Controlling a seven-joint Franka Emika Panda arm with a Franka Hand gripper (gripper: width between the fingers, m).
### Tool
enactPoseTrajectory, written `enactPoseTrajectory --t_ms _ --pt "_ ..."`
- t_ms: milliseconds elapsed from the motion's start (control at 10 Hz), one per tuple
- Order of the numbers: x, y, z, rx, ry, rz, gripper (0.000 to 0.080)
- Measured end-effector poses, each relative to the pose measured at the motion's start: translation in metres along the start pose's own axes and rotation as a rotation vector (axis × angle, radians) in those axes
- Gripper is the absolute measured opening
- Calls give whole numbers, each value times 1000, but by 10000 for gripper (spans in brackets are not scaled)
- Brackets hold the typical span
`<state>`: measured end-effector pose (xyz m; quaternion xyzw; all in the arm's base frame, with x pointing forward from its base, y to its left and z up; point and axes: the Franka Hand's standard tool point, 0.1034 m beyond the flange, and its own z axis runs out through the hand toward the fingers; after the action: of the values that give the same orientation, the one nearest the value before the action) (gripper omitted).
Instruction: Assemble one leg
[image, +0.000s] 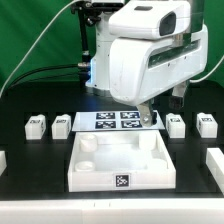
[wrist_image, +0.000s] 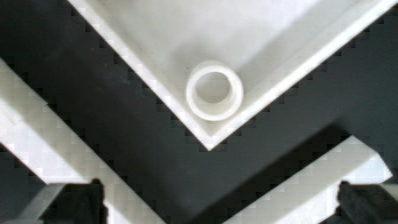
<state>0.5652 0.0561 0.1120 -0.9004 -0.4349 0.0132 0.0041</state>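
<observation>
Four legs, small white blocks with tags, stand on the black table in the exterior view: two at the left (image: 37, 124) (image: 62, 122) and two at the right (image: 176, 124) (image: 206, 124). The large white tray-like piece (image: 82, 172) lies in front, with round sockets in its corners. My gripper (image: 148, 117) hangs near the tray's front right corner. In the wrist view my gripper (wrist_image: 217, 210) is open and empty, with its dark fingertips (wrist_image: 71, 205) wide apart above a tray corner (wrist_image: 134, 60) and its round socket (wrist_image: 214, 90). No leg shows in the wrist view.
Two more white parts lie at the table's edges, at the exterior view's left (image: 3, 160) and right (image: 214, 160). A green backdrop and cables stand behind the arm.
</observation>
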Motion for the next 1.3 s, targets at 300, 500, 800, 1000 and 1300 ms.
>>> enactPoseTrajectory --t_ms 300,500,800,1000,1300 --pt "-1 1 0 -4 -4 -73 650" --pt "-22 -4 13 -28 9 -419 650" --pt "-88 -22 54 -9 11 -721 650" --pt "-104 -30 77 12 15 -718 650" --pt "-118 -45 85 17 14 -696 650"
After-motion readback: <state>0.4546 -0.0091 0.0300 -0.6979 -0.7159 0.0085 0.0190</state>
